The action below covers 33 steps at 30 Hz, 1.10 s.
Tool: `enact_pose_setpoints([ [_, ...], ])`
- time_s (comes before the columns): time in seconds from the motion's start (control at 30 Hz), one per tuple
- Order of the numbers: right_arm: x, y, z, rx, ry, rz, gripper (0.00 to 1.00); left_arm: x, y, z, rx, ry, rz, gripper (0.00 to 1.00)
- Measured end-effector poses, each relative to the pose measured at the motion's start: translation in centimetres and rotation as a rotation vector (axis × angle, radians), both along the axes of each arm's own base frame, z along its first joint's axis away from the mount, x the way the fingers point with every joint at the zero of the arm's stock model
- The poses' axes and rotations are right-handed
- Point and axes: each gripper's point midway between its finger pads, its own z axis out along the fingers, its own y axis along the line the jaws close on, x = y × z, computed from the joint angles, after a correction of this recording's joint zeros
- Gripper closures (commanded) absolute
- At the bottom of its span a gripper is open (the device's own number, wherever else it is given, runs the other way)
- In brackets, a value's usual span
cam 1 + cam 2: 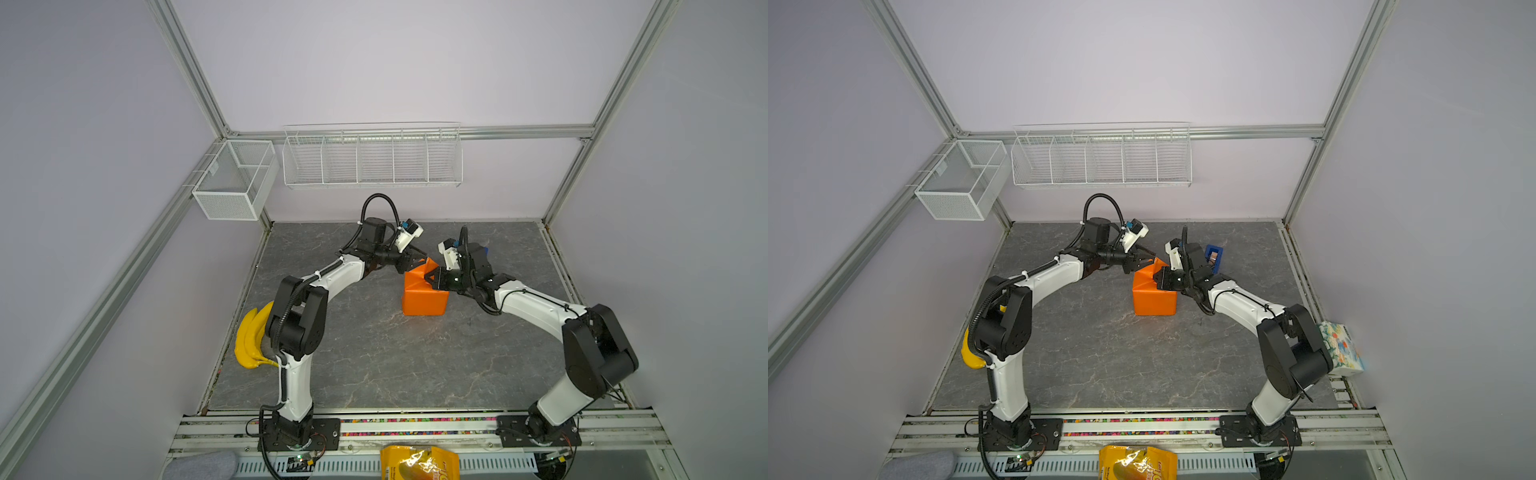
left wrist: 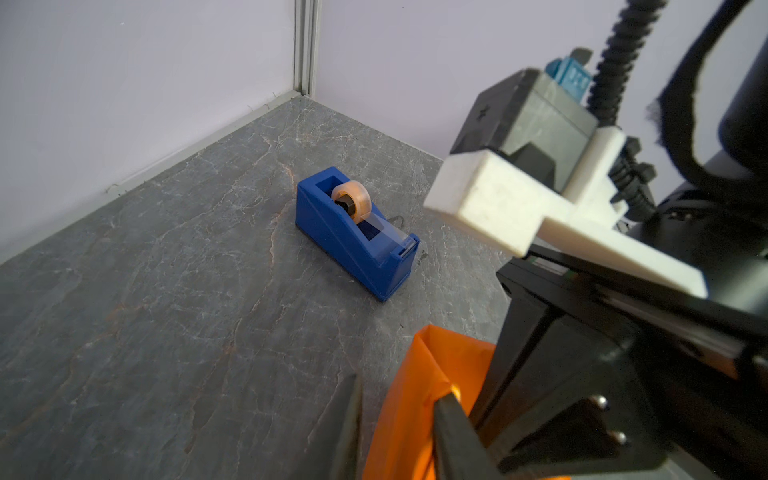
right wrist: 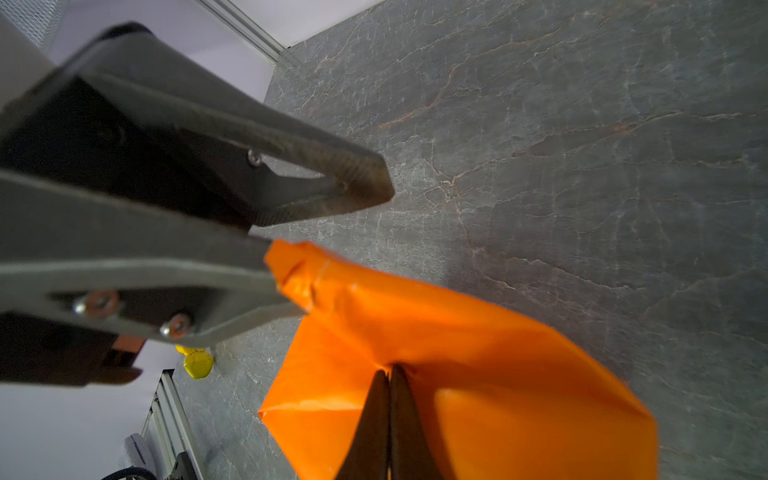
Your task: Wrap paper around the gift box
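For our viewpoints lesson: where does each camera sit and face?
Top views: high in front, looking down at the left arm, the right arm, the paper.
Left wrist: on the left arm, facing the tape dispenser past the left tool.
Right wrist: on the right arm, along the right tool pinching the paper.
All share the paper.

Bright, soft, even lighting; faint shadows on desk (image 1: pixel 374 365). Wide-angle bowing toward frame edges. Foreground blurred in wrist views.
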Motion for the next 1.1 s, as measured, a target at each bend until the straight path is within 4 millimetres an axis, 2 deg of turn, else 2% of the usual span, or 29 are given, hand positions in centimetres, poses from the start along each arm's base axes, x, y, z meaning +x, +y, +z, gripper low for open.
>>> enact_pose_setpoints([
  [0.07,0.0,0.0,0.0,0.000,0.000,0.000,0.94,0.2,0.2,0.1,-0.018,0.009,0.010,0.80],
  [0.2,0.0,0.0,0.0,0.000,0.000,0.000,0.94,0.6,0.4,0.8,-0.051,0.018,0.020,0.78],
  [0.47,-0.1,0.0,-0.1,0.000,0.005,0.004,0.93,1.2,0.8,4.6,-0.138,-0.049,0.038,0.71],
  [0.57,-0.1,0.0,-0.1,0.000,0.005,0.004,0.93,1.2,1.0,5.2,-0.154,-0.054,0.033,0.65],
  [0.77,-0.1,0.0,-0.1,0.000,0.005,0.004,0.93,0.4,1.1,4.5,-0.138,-0.025,-0.005,0.54],
  [0.93,-0.1,0.0,-0.1,0.000,0.006,0.004,0.93,-0.1,1.1,3.9,-0.131,0.005,-0.030,0.52],
  [1.1,-0.1,0.0,-0.1,-0.001,0.005,0.004,0.93,-0.4,0.6,2.4,-0.120,0.046,-0.055,0.51],
])
